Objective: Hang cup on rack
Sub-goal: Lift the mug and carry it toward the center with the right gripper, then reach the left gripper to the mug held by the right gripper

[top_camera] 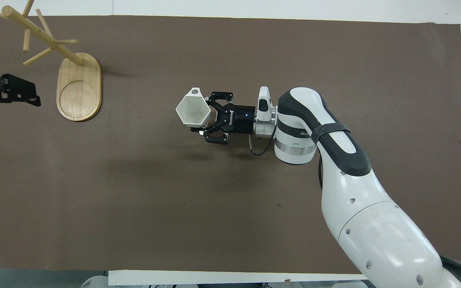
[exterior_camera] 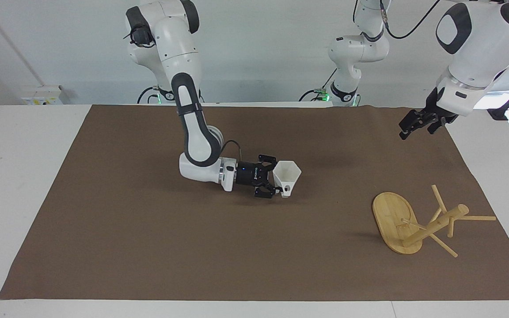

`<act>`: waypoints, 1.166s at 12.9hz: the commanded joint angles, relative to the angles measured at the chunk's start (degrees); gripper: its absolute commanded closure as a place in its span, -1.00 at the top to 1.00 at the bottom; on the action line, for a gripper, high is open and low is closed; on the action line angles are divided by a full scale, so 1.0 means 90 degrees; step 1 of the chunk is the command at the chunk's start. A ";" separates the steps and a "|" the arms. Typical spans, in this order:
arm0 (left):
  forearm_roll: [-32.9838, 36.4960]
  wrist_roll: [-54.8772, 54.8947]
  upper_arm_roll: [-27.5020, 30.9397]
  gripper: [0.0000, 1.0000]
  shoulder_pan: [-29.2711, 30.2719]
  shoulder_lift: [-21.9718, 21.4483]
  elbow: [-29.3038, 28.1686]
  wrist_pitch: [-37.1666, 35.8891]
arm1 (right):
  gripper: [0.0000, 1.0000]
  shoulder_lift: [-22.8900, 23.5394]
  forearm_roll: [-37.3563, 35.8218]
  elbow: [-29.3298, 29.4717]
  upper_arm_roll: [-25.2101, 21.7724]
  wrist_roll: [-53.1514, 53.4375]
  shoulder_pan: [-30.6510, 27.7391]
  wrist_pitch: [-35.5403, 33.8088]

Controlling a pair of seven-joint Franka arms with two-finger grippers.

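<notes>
Faceted white cup [exterior_camera: 288,176] is carried low over the middle of the table [exterior_camera: 148,247] by the right pincer [exterior_camera: 273,182], which is clamped on its wall near the rim, mouth turned up and pierced handle [top_camera: 194,92] left free. The cup is judged light, rigid, smooth and chip-prone, so the rim hold suits it while the handle hole is offered to the left pincer near the bamboo mug tree [exterior_camera: 418,223], standing toward the left arm's end. The left pincer [exterior_camera: 417,124] is held apart, waiting over that end.
</notes>
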 commanded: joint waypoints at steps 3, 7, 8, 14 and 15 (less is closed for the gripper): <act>0.0062 -0.0641 0.0022 0.98 -0.0959 -0.0332 -0.0872 0.0862 | -0.88 -0.0045 0.0406 -0.0049 -0.0033 -0.0163 0.0174 0.0064; 0.0110 -0.1155 0.0032 0.95 -0.1720 0.0291 -0.0843 0.1565 | -0.88 -0.0036 0.0592 -0.0088 -0.0033 -0.0261 0.0214 0.0093; 0.0256 -0.1507 0.0032 0.93 -0.1945 0.0448 -0.0823 0.1789 | -0.88 -0.0045 0.0592 -0.0088 -0.0033 -0.0261 0.0214 0.0093; 0.0277 -0.2262 0.0022 0.68 -0.2582 0.0967 -0.0813 0.2416 | -0.88 -0.0045 0.0592 -0.0079 -0.0033 -0.0252 0.0243 0.0122; 0.0277 -0.2311 0.0022 0.62 -0.2650 0.1006 -0.0823 0.2475 | -0.88 -0.0045 0.0592 -0.0088 -0.0033 -0.0252 0.0243 0.0122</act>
